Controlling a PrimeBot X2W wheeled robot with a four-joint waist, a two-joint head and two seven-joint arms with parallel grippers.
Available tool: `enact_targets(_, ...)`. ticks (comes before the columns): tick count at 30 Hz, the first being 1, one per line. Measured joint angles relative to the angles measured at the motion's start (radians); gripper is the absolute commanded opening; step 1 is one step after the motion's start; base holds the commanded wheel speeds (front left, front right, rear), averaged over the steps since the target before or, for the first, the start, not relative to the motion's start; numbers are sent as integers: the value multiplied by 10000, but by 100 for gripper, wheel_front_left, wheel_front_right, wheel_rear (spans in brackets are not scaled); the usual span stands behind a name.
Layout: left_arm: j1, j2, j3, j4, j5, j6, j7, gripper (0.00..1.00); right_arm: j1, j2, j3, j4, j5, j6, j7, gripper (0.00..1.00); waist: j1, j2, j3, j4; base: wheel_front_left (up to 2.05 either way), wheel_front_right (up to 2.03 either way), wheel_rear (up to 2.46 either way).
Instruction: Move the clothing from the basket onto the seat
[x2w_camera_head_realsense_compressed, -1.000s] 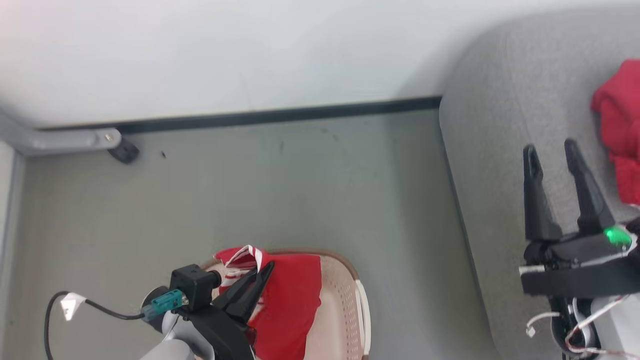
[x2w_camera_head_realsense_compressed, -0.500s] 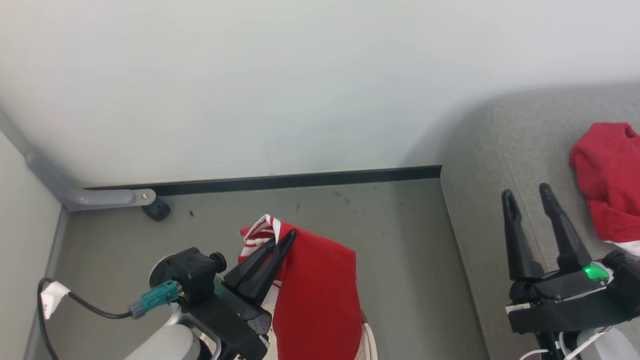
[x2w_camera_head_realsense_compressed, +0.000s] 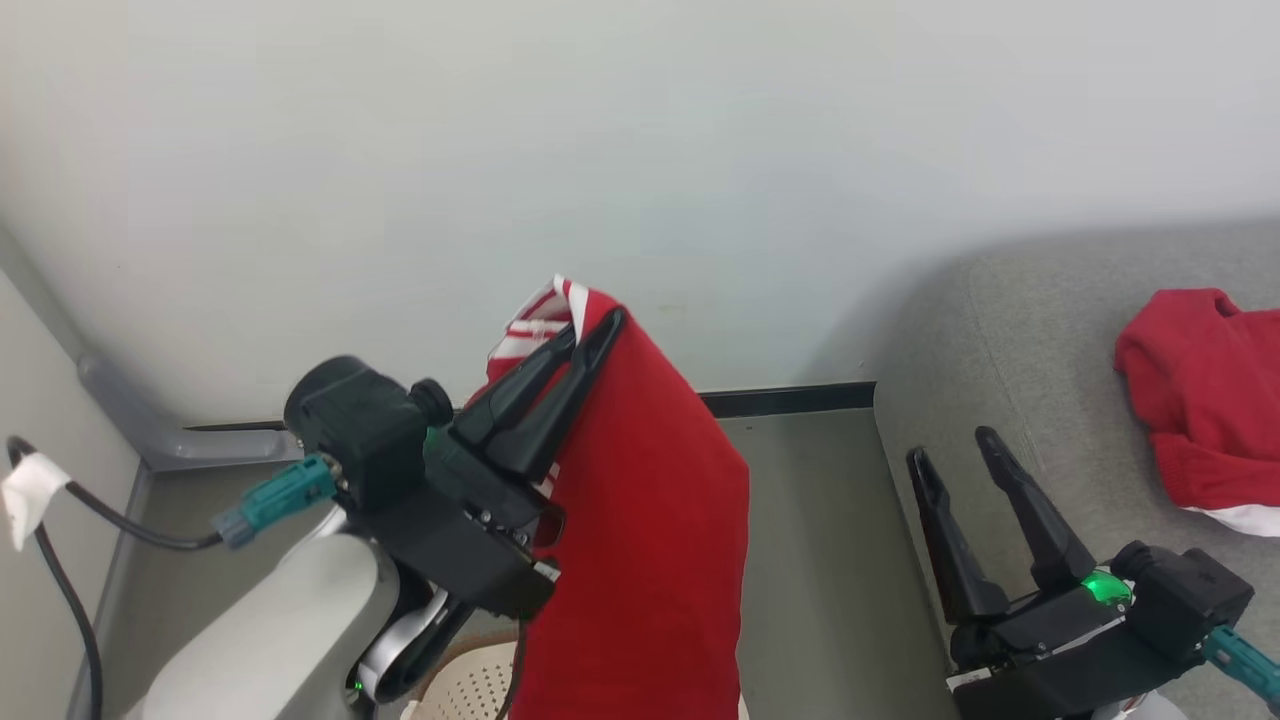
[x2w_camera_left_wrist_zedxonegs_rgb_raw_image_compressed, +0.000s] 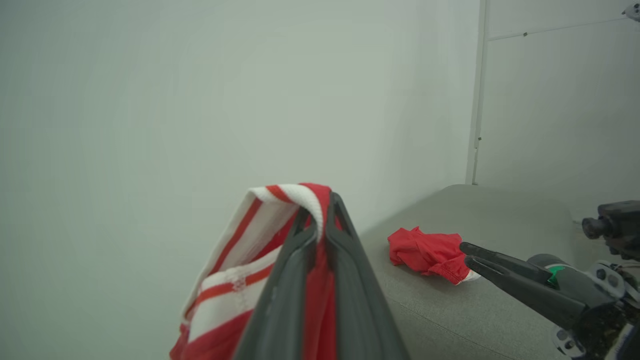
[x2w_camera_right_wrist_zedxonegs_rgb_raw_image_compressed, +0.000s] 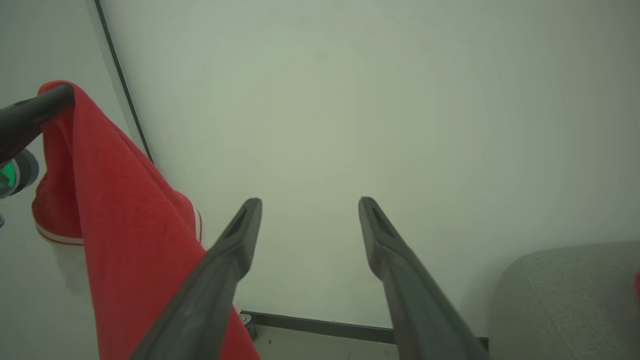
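Note:
My left gripper (x2w_camera_head_realsense_compressed: 597, 325) is shut on the white-striped edge of a red piece of clothing (x2w_camera_head_realsense_compressed: 640, 520), which hangs down from the fingertips high above the basket (x2w_camera_head_realsense_compressed: 465, 690). A sliver of that cream perforated basket shows at the bottom edge. In the left wrist view the gripper (x2w_camera_left_wrist_zedxonegs_rgb_raw_image_compressed: 318, 207) pinches the striped band (x2w_camera_left_wrist_zedxonegs_rgb_raw_image_compressed: 250, 250). The grey seat (x2w_camera_head_realsense_compressed: 1000, 350) lies to the right, with another red garment (x2w_camera_head_realsense_compressed: 1200, 400) crumpled on it. My right gripper (x2w_camera_head_realsense_compressed: 950, 447) stands open over the seat's near edge, nothing between its fingers (x2w_camera_right_wrist_zedxonegs_rgb_raw_image_compressed: 235, 240).
A pale wall fills the background, with a dark baseboard (x2w_camera_head_realsense_compressed: 790, 400) and grey floor (x2w_camera_head_realsense_compressed: 820, 560) between basket and seat. A grey pipe (x2w_camera_head_realsense_compressed: 130, 420) runs along the left corner. A black cable (x2w_camera_head_realsense_compressed: 70, 600) hangs off my left wrist.
My left gripper has lifted the red garment up out of the basket. The head view has tilted upward, so the basket has slid to the bottom edge. The right gripper stayed open.

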Motion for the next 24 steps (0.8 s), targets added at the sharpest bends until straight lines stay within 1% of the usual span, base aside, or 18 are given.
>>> enact_targets(5, -376, -73, 73, -35, -2, 81, 284, 0, -22, -240, 316, -48, 92, 0, 54, 100, 0, 1, 4, -55, 0, 0, 0)
enact_targets(10, -630, -161, 98, -29, -6, 94, 539, 0, -111, -637, 1131, -192, 318, 2, 221, 100, 0, 1, 41, -67, 0, 0, 0)
enact_targets(11, -630, -161, 98, -29, -6, 94, 539, 0, -111, -637, 1131, -192, 318, 2, 221, 100, 0, 1, 41, -67, 0, 0, 0)
enact_targets(15, -805, -263, 86, -15, -19, 109, 715, 0, -377, -790, 1873, -226, 451, 2, 320, 100, 1, 1, 83, -48, 0, 0, 0)
enact_targets(20, -970, -341, -25, -19, -21, 107, 905, 0, -957, -926, 2462, -153, 451, 2, 485, 100, 0, 2, 144, -3, 0, 0, 0)
enact_targets(24, -1007, -454, -107, -19, -50, 102, 1005, 0, -1271, -1014, 2592, -81, 451, 4, 493, 100, 0, 2, 191, 74, 0, 0, 0)
